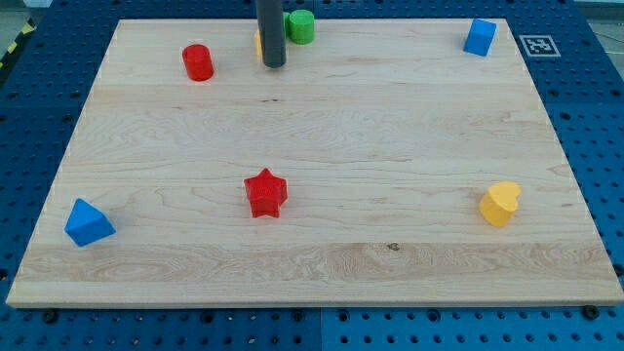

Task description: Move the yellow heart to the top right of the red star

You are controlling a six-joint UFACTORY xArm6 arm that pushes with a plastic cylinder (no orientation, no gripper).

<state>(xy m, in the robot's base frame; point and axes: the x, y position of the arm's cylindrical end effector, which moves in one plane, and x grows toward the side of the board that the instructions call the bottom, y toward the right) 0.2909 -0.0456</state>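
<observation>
At far centre, my tip [274,64] stood; no fingers; yellow heart [499,204] untouched, far right of red star [265,192].

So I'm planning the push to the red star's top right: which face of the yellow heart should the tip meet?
Push, don't grip: my tip has no jaws. Meet the yellow heart on its right face, slightly low, since the red star lies far to its left, nearly level.

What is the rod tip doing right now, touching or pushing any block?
My tip: holding nothing, at the view's top beside the green cylinder block, a yellow block half hidden behind the rod; contact cannot be told.
</observation>
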